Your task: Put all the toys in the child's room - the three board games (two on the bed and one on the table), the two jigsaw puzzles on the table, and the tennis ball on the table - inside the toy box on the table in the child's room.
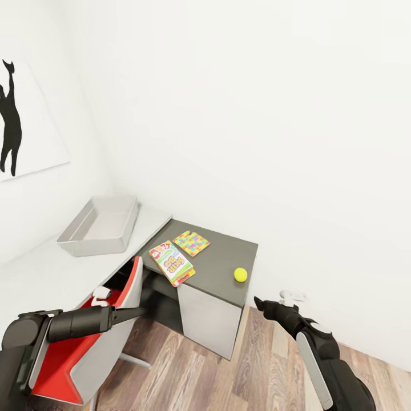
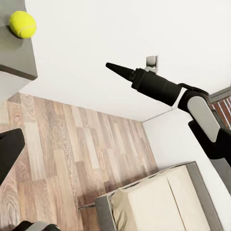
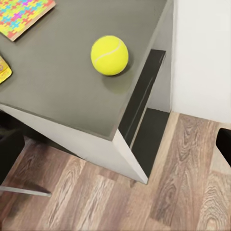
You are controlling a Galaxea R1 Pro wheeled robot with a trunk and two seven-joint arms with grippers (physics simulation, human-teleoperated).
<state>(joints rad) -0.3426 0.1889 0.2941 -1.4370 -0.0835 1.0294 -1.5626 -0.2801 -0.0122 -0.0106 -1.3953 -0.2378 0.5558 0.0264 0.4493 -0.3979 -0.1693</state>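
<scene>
The light-grey toy box (image 1: 100, 225) stands on the pale end of the table (image 1: 51, 274). On the table's lower dark grey section lie a green-white-red board game (image 1: 171, 262), a multicolour jigsaw puzzle (image 1: 191, 243) and the tennis ball (image 1: 240, 274) near the front right corner. My right gripper (image 1: 260, 302) hovers open just short of that corner, with the tennis ball (image 3: 109, 55) ahead of it. My left gripper (image 1: 142, 311) reaches out low in front of the desk, open and holding nothing. The cream bed (image 2: 163, 202) appears in the left wrist view.
A red and grey chair (image 1: 97, 337) sits under my left arm, pushed against the desk. White walls close the corner behind the table, one with a black player poster (image 1: 11, 125). A white wrist camera (image 1: 292, 295) is on my right gripper. Wood-plank floor (image 1: 251, 365) spreads out below.
</scene>
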